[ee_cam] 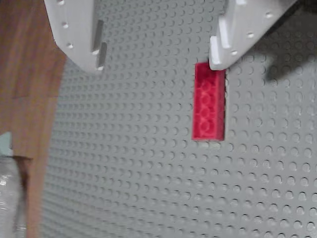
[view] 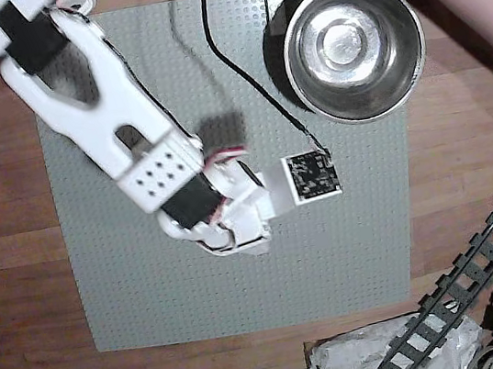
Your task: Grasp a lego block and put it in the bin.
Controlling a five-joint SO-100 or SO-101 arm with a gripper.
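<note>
Right of centre in the wrist view, the lego block (ee_cam: 209, 101) lies flat on the grey baseplate (ee_cam: 138, 163). Rigid, light, smooth-sided: grasp across its long sides. Gripper (ee_cam: 158, 58) is spread, empty.

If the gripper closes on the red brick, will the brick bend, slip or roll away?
The brick looks like hard moulded plastic, so it probably stays stiff. Its flat sides and box shape suggest that it will not roll. It lies on the studded baseplate; if it is pressed onto the studs it may resist at first. The gripper is open, and one finger overlaps the brick's end.
</note>
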